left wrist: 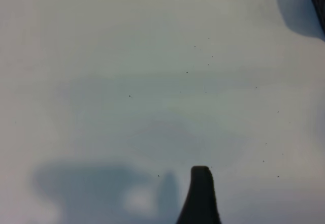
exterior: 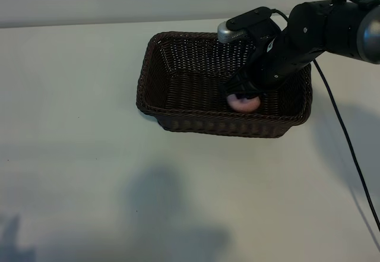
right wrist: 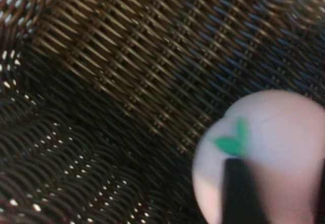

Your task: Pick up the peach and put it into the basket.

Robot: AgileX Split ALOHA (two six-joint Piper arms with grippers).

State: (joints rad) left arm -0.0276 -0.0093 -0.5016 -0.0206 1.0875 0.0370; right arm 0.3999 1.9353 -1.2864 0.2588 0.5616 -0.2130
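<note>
Release step: right gripper (exterior: 242, 97) inside basket (exterior: 155, 90), peach (exterior: 244, 103) at its jaws, grip unclear. Next: lift clear. Left jaws spread, parked.

One peach (exterior: 244, 103), one basket (exterior: 178, 78)

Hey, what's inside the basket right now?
Inside the basket lies the peach, near the front wall, with the right tool lowered onto it. The arm covers part of the basket floor behind it, so anything there cannot be seen.
</note>
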